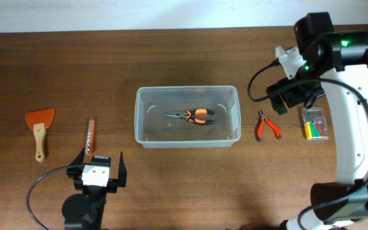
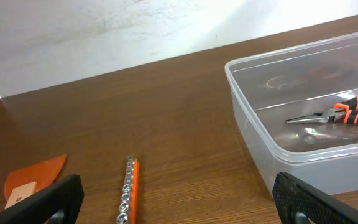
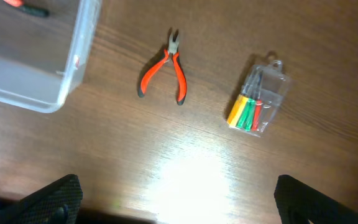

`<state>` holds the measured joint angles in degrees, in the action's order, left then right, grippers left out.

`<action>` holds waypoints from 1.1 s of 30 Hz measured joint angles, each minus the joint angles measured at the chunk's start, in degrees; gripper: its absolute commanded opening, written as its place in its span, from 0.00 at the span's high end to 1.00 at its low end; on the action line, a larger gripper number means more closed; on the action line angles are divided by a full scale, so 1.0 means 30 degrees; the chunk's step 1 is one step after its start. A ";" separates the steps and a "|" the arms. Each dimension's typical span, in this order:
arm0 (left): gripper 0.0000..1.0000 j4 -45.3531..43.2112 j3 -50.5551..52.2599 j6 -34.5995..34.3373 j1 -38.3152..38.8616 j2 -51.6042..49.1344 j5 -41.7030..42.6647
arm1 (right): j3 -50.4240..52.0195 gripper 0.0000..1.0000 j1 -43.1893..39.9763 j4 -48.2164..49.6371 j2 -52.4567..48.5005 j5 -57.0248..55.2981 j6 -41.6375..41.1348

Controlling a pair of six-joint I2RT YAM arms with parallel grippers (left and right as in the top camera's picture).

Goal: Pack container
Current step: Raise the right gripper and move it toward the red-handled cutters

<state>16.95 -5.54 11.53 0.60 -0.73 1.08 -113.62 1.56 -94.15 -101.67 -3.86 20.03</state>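
Observation:
The clear plastic container (image 1: 188,116) sits mid-table with orange-and-black needle-nose pliers (image 1: 194,115) lying inside it; the left wrist view shows its near corner (image 2: 272,143) and the pliers (image 2: 344,112). My left gripper (image 1: 98,171) stands open low at the front left, over bare wood just short of the socket rail (image 2: 129,190). My right gripper (image 1: 292,94) hovers open at the right, above the table. Below it lie small red pliers (image 3: 165,67) and a small clear case (image 3: 258,99) with yellow, green and red pieces. Nothing is between either pair of fingers.
An orange scraper with a wooden handle (image 1: 39,128) lies at the far left, the socket rail (image 1: 89,137) beside it. Red pliers (image 1: 266,125) and the small case (image 1: 314,122) lie right of the container. The right arm's cable (image 1: 260,80) loops above them.

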 measured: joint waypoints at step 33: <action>0.01 -0.0007 0.0000 0.0000 0.0000 0.0000 0.0000 | 0.3752 0.01 -0.6674 0.5195 -0.0007 0.3738 0.3257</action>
<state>16.93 -5.54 11.53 0.60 -0.73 1.08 -102.37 -18.46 -78.56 -101.69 7.35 29.80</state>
